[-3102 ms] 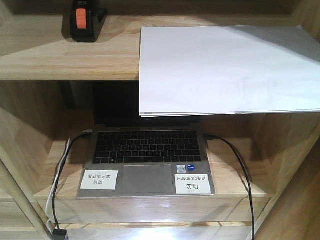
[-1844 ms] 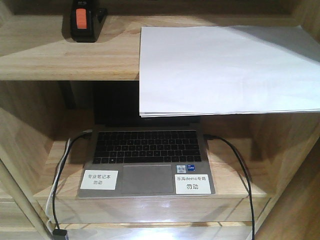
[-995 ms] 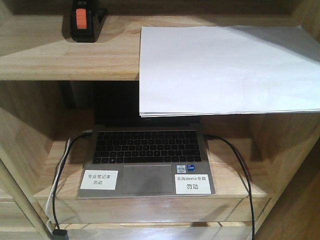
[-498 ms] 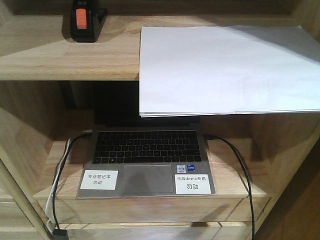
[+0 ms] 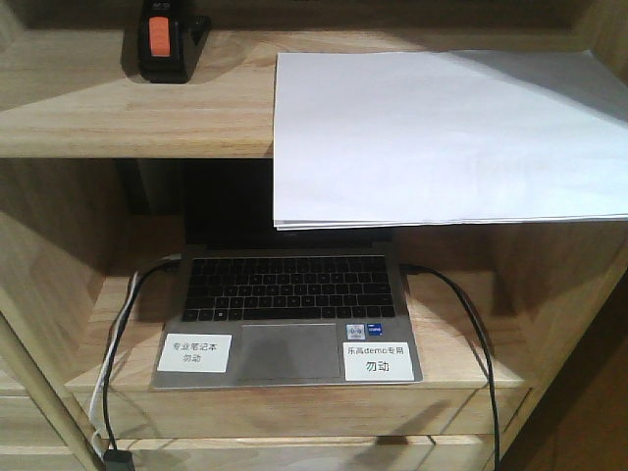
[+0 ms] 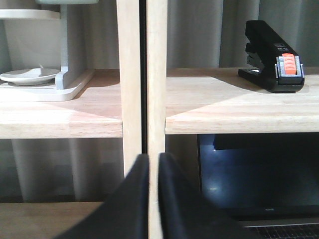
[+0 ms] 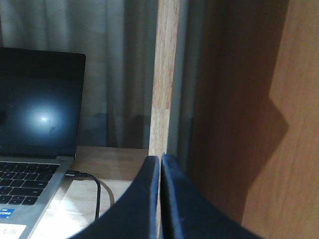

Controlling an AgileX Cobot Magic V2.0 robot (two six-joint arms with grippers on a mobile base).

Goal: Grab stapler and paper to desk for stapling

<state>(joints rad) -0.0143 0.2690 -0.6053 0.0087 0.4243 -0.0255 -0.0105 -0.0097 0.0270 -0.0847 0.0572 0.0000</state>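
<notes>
- Paper (image 5: 442,137) only shows up in the front cam. It's a thin white stack, way bigger than the stapler (image 5: 165,39), lying flat on the right part of the upper shelf (image 5: 118,108). Its near edge hangs out past the shelf lip, over the top of the laptop (image 5: 289,314) screen.
- Same cam gets the stapler from above, at the back left of that shelf and well apart from the paper.
- Left wrist cam sees the stapler from shelf height instead. It also shows a white dish (image 6: 27,75) in the compartment to the left, past the two wooden uprights (image 6: 128,74).
- Right wrist cam just gets the laptop's dark screen, a black cable (image 7: 79,174) plugged into its side, a wooden post (image 7: 162,74) and a grey curtain behind.
- Left claw (image 6: 151,164) has its two black fingers slightly apart with nothing between them. It sits low in front of the uprights, and the stapler is up and off to its right, one shelf level higher and well apart.
- Right claw (image 7: 160,164) is closed up tight, and empty. It points at the post just right of the laptop.
- Stapler itself is small and black with an orange-red patch on the near end, and its top arm slopes up away from the base.
</notes>
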